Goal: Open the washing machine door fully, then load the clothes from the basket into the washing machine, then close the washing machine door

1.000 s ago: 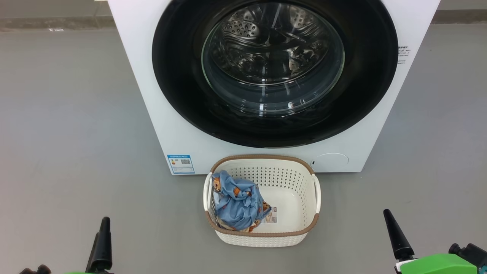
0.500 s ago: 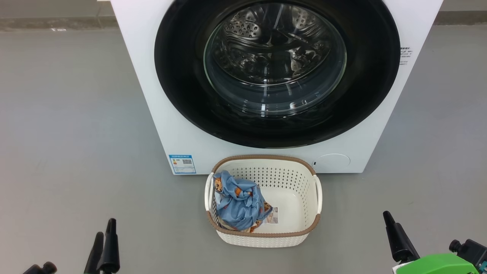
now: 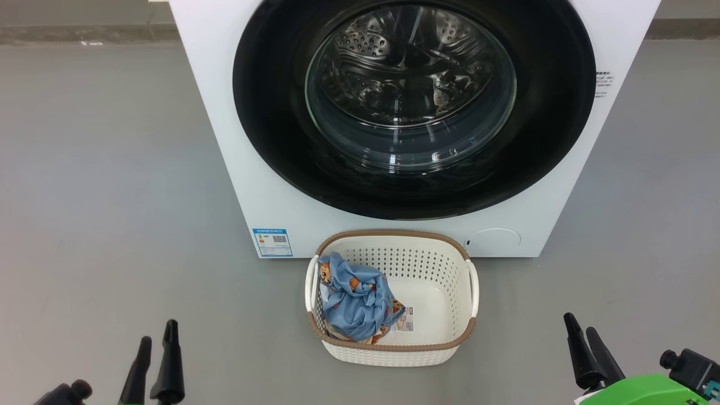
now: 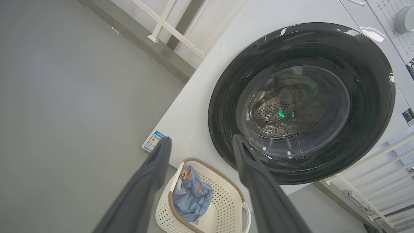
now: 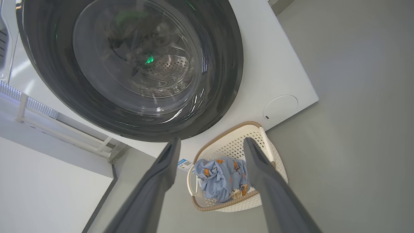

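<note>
Both spread, left end effector (image 3: pixel 158 331), right end effector (image 3: pixel 579 322), glossy door (image 3: pixel 270 112), perforated basket (image 3: pixel 394 356)

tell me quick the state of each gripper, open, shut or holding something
left gripper: open, fingers apart, holding nothing
right gripper: open, fingers apart, holding nothing

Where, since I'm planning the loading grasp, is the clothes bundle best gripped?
Probably pinch the raised crumpled top of the clothes, coming straight down from above: the basket walls enclose the bundle's sides, and it lies heaped against the left wall.
</note>
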### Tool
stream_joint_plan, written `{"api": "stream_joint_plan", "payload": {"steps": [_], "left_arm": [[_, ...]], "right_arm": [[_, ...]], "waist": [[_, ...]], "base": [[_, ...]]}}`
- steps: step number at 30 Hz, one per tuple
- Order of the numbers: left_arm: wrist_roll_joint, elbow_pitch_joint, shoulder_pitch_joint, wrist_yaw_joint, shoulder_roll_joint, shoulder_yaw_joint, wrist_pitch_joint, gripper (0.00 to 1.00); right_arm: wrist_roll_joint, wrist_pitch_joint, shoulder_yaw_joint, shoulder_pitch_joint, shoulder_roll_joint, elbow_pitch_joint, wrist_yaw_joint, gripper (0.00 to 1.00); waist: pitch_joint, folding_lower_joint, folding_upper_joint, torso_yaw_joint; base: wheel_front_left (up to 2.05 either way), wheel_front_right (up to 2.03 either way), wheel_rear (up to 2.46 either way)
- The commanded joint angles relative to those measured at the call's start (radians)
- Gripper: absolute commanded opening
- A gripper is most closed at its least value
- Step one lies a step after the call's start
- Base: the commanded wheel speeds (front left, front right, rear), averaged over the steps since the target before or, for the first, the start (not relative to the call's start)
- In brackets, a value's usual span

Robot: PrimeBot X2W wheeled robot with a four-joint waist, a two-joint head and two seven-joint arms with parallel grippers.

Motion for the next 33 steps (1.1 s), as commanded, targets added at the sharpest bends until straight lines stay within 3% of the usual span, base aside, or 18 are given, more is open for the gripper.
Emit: {"api": "stream_joint_plan", "payload": {"steps": [1, 33], "left_arm": [[0.042, -0.033, -0.007, -0.002, 0.026, 0.012, -0.017, 1.0], [0.41, -0.05, 0.01, -0.004, 0.046, -0.023, -0.108, 1.0]], "right_arm": [[-0.039, -0.018, 0.02, -0.03, -0.018, -0.022, -0.001, 1.0], [-0.374, -0.108, 0.041, -0.022, -0.045, -0.019, -0.001, 1.0]], "waist": [[0.0, -0.0001, 0.0, 0.001], [0.004, -0.0001, 0.0, 0.008]], "base": [[0.0, 0.0, 0.0], [0.0, 0.0, 0.0]]}}
